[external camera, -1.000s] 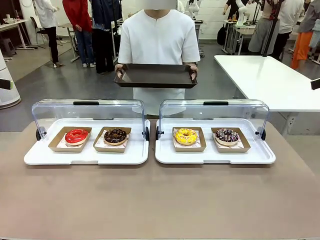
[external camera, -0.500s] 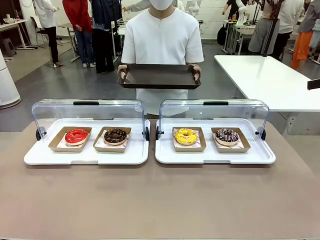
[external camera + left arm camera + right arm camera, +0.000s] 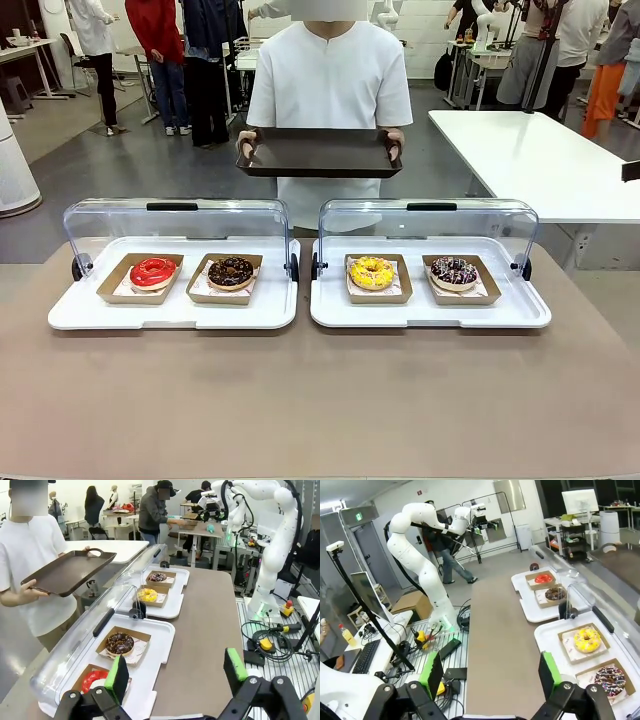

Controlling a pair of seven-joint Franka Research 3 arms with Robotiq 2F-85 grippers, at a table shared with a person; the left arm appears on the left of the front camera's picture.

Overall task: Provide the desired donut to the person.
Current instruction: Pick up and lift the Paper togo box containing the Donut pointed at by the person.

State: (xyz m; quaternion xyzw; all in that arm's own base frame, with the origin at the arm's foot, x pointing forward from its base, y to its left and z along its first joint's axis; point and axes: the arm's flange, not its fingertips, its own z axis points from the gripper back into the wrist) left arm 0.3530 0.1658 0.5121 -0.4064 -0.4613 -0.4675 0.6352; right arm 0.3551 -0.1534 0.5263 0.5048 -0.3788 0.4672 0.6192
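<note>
Looking across the bench [image 3: 320,400] at the person [image 3: 328,80], standing just past its far edge and holding a dark serving tray [image 3: 320,152] level, one hand [image 3: 246,147] at each end. Seeing two white display trays side by side along the far half of the bench, the left display tray [image 3: 170,318] toward the left edge, the right display tray [image 3: 430,320] toward the right edge, each with a clear lid [image 3: 175,222] rolled back, open toward the near edge. Finding four donuts in brown paper holders [image 3: 140,298]: a red donut [image 3: 152,271] and a chocolate donut [image 3: 231,271] on the left, a yellow donut [image 3: 372,272] and a sprinkled donut [image 3: 454,271] on the right.

Judging the step in hand as waiting for a choice: seeing neither hand pointing, so not being able to tell which of the four to hand over. Probably handling this best by holding both arms clear of the lids until getting a sign, then reaching in low from the near edge, pinching the paper rather than the icing, and lifting straight up before crossing toward the serving tray.

Seeing the left fingers [image 3: 118,677] spread wide, gripping nothing, hanging above the bench's left end, nearest the red donut yet apart from it. Seeing the right fingers [image 3: 547,672] likewise spread and empty, by the right end, nearest the sprinkled donut, well apart.
</note>
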